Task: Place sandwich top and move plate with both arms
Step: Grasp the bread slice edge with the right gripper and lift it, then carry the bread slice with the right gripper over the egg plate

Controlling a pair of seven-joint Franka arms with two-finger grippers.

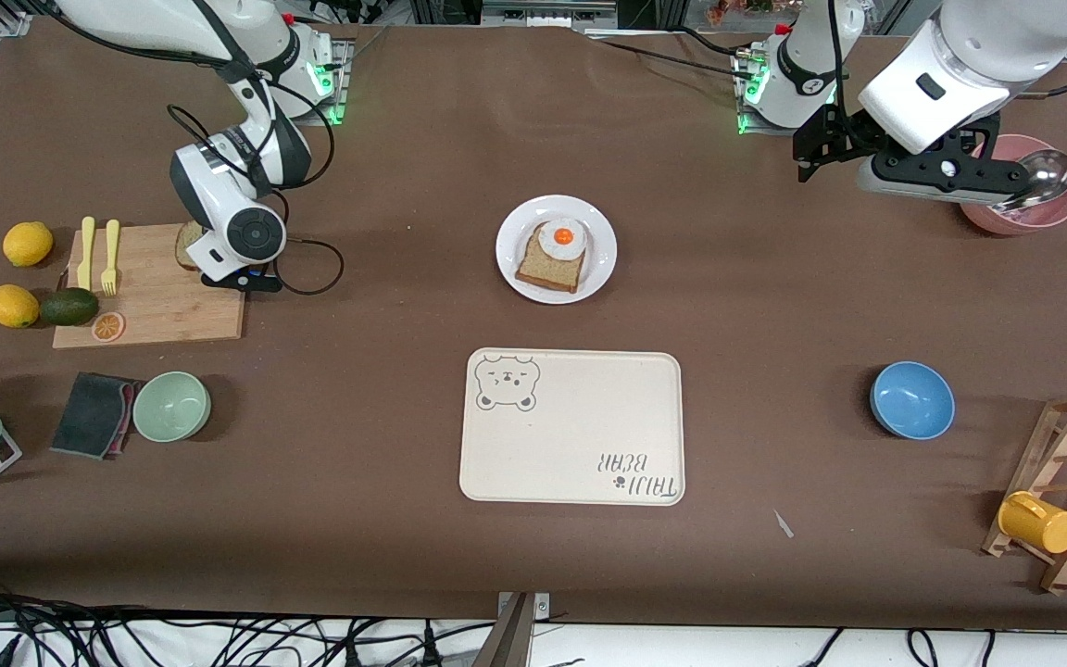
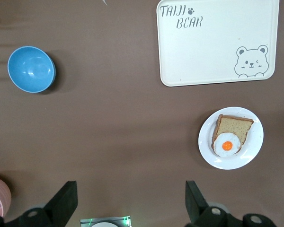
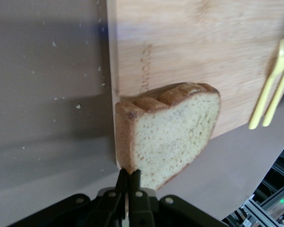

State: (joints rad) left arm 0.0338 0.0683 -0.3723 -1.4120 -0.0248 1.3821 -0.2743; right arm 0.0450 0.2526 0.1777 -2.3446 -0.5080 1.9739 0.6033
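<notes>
On the wooden cutting board toward the right arm's end of the table, the right gripper is down at the board's edge, its fingers pinched together on the crust of the sandwich top. The front view shows only a sliver of that slice beside the wrist; the right wrist view shows it whole, tilted up off the board, cut face toward the camera, domed crust pointing away from the fingers along its long axis. A yellow knife and yellow fork lie side by side on the board, with an orange slice at its near corner. Two lemons sit just beside the board, and an avocado lies on its edge. Nearer the camera are a dark cloth and a green bowl.

At mid-table the plate carries a bread slice with fried egg. The cream bear tray lies nearer the camera than the plate, apart from it.

Toward the left arm's end, the left gripper hangs over bare table beside a pink bowl holding a metal ladle. Its fingers stand wide apart, holding nothing; the left wrist view confirms this. A blue bowl and a wooden rack bearing a yellow cup stand nearer the camera.

A brown cloth covers the table.
</notes>
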